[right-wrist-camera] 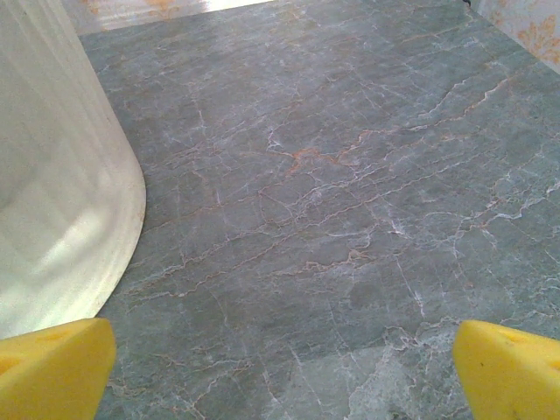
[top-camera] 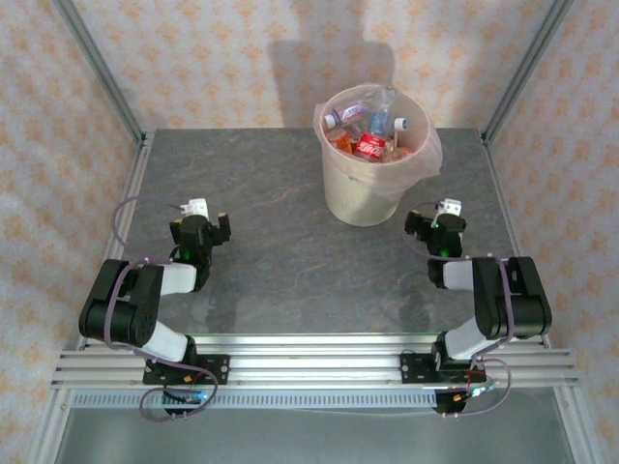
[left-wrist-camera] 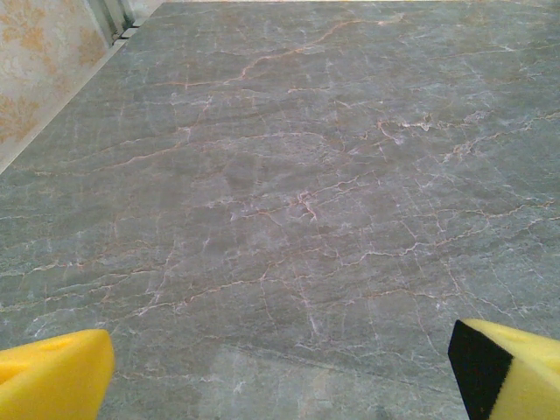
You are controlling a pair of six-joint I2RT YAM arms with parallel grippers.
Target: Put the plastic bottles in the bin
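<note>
The bin (top-camera: 366,188) stands at the back middle of the grey table, lined with a pinkish bag over its rim. Several plastic bottles (top-camera: 372,145) lie inside it, with red, white and blue labels. My left gripper (top-camera: 200,215) rests low on the left side of the table, open, with nothing between its yellow fingertips (left-wrist-camera: 52,376). On the right my right gripper (top-camera: 445,215) is open too, just right of the bin, whose pale ribbed wall (right-wrist-camera: 52,192) shows at the left of the right wrist view. Bare table lies between its yellow fingertips (right-wrist-camera: 512,367).
Aluminium frame posts (top-camera: 97,68) and patterned walls close the table on three sides. A metal rail (top-camera: 309,367) runs along the near edge under both arm bases. The grey marble tabletop (top-camera: 280,251) spreads between the arms.
</note>
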